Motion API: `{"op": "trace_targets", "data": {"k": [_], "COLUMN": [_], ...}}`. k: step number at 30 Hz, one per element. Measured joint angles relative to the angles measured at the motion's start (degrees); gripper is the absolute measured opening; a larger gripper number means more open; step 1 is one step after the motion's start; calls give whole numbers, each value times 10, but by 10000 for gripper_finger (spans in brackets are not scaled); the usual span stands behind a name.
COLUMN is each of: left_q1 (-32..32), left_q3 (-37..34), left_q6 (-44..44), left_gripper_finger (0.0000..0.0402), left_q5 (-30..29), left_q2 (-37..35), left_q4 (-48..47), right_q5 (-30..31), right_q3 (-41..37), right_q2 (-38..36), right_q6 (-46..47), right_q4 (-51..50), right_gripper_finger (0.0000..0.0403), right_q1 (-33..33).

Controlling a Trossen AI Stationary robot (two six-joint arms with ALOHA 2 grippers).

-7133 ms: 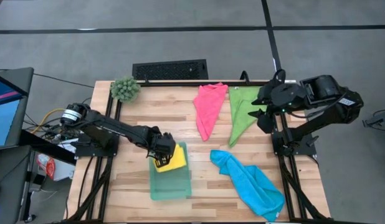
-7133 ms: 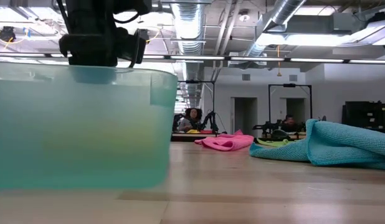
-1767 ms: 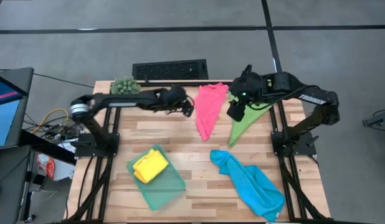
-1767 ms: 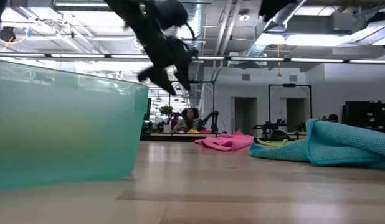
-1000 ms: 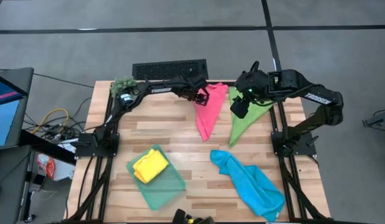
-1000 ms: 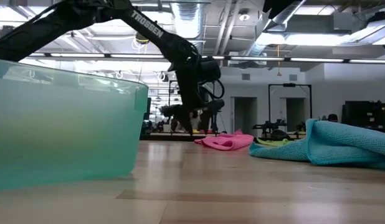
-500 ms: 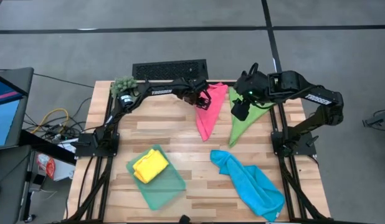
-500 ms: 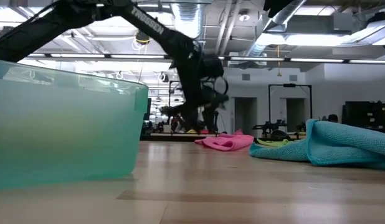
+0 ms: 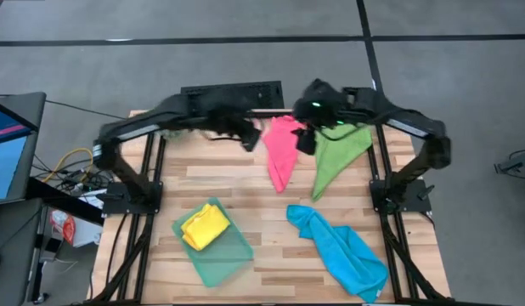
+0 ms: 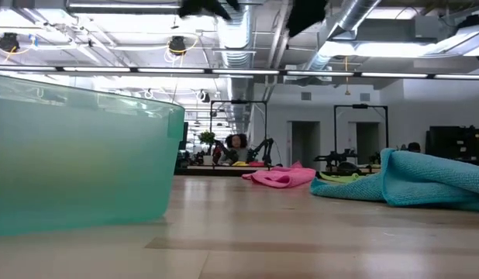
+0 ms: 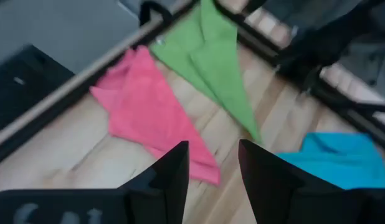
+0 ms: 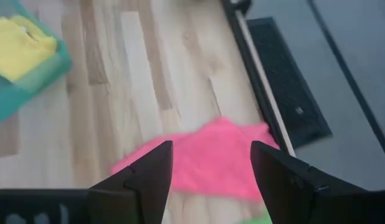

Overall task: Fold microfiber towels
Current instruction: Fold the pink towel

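Left gripper point(image 9: 245, 136) has pulled back off the pink towel point(image 9: 281, 151), fingers apart, nothing held. Right gripper point(image 9: 307, 136) has moved in over its far-edge corner, spread wide, empty. Pink towel flat on worktop point(image 9: 228, 178) far edge: no handover underway, fold not started.

1. Left arm – extended from its base at the table's left side toward the far centre, raised above the tabletop.
2. Left gripper point(image 11: 212, 171) – fingers parted w/ a narrow gap, nothing between them.
3. Right arm – reaches from the right-side base across the far edge, bent inward, also raised.
4. Right gripper point(image 12: 211, 171) – jaws wide apart, empty; sits just beside the left gripper.
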Motion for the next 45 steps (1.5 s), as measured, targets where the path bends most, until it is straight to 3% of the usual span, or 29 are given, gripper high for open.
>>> {"op": "trace_targets", "data": {"k": [8, 11, 16, 22, 30, 33, 42, 45], "left_q1": [-101, -135, -172, -176, -177, -176, -176, -176], "left_q3": [-1, -1, -1, -1, -2, -2, -2, -2], "left_q6": [-105, -158, -218, -277, -263, -263, -258, -258], "left_gripper_finger": [131, 131, 131, 131, 131, 131, 131, 131], "left_q5": [-161, -221, -298, -331, -342, -345, -342, -340], "left_q2": [-143, -173, -201, -200, -187, -183, -169, -168], "left_q4": [-112, -162, -245, -317, -321, -321, -322, -322], "right_q5": [-106, -139, -145, -134, -90, -91, -86, -87], "right_q3": [0, -1, -1, -1, 0, 0, 2, -2], "right_q2": [163, 227, 324, 388, 399, 399, 413, 395], "right_q6": [-203, -236, -257, -259, -259, -259, -273, -267], "right_q4": [83, 103, 96, 97, 129, 120, 83, 54], "right_gripper_finger": [240, 240, 240, 240, 233, 199, 33, 13], "right_q1": [-73, -103, -151, -189, -227, -228, -207, -198]}}
